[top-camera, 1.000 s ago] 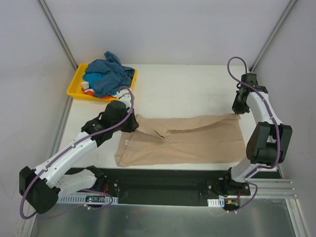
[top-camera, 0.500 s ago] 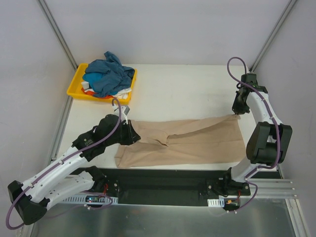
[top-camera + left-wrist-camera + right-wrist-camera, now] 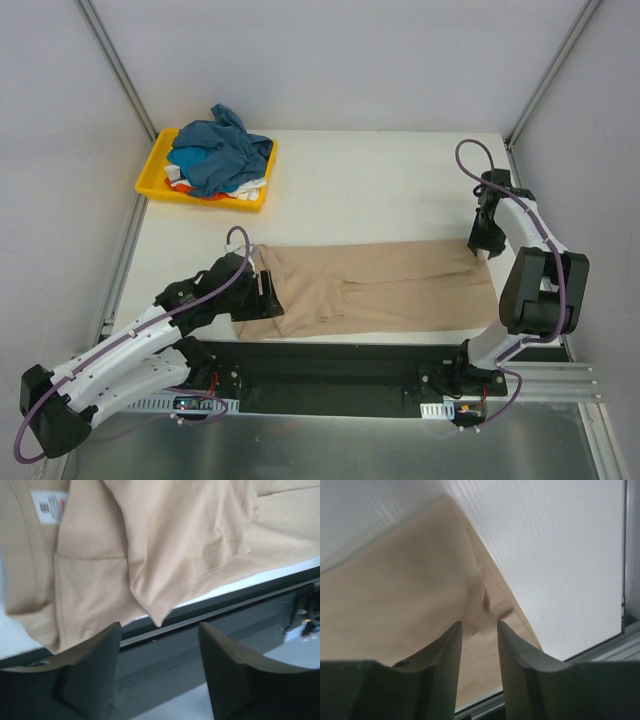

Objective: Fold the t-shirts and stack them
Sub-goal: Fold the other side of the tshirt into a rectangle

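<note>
A large beige-tan t-shirt lies folded in a long band across the near part of the table, its left end reaching the front edge. My left gripper hovers over that left end. In the left wrist view its jaws are open and empty, just past a hanging corner of the cloth, and the white neck label shows. My right gripper sits at the shirt's far right corner, its jaws a little apart over the fabric. A teal-blue t-shirt is heaped on others in the tray.
The yellow tray stands at the table's back left corner, with white and orange-red cloth under the teal one. A dark rail runs along the table's front edge just below the shirt. Frame posts rise at both back corners.
My left gripper drew the shirt's left part toward the front edge and opened, letting it drop. The right gripper moved slightly nearer and parted its jaws from the corner.
</note>
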### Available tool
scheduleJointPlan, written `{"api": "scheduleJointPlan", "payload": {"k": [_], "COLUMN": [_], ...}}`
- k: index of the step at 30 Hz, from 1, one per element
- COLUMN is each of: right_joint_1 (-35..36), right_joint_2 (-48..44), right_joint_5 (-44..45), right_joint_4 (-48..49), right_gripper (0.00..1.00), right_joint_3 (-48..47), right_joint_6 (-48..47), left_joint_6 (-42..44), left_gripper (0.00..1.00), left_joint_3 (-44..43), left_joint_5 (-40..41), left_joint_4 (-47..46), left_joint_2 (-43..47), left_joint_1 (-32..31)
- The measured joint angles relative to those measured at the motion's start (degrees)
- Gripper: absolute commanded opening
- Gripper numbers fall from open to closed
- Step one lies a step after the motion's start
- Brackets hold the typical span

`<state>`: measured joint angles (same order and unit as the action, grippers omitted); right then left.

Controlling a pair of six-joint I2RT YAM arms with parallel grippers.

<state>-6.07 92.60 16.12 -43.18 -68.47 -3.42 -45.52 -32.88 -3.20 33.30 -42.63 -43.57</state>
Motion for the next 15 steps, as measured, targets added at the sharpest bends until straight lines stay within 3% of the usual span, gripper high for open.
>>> {"api": "scheduleJointPlan", "payload": {"k": [1,2,3,9,12,15], "right_joint_1": [0.0,0.0,0.0,0.0,0.0,0.0], "right_joint_2": [0.0,0.0,0.0,-2.9,-7.6,-12.5], "right_joint_5": [0.7,1.5,2.2,3.0,-2.2,-12.9], "right_joint_4": [-0.4,-0.9,-1.4,-3.3,-1.9,1.0], "right_gripper": [0.7,0.86,0.97,0.97,0.97,0.97], "right_joint_3": [1.2,2.2,3.0,3.9,4.5,6.8], "right_joint_6": [0.6,1.1,1.4,2.3,2.5,2.6], "left_joint_6": [-0.2,-0.3,-0.4,0.1,0.7,1.5], "left_gripper": [0.75,0.87,0.99,0.99,0.99,0.99], "left_joint_3": [0.2,0.3,0.3,-1.5,-5.4,-9.5], "left_joint_5": [-0.3,-0.7,-1.1,-1.0,-0.1,0.9], "left_joint_4": [0.6,1.0,1.4,3.6,3.9,2.6], "left_joint_2": [0.0,0.0,0.1,0.7,-2.3,-7.6], "left_joint_1": [0.0,0.0,0.0,0.0,0.0,0.0]}}
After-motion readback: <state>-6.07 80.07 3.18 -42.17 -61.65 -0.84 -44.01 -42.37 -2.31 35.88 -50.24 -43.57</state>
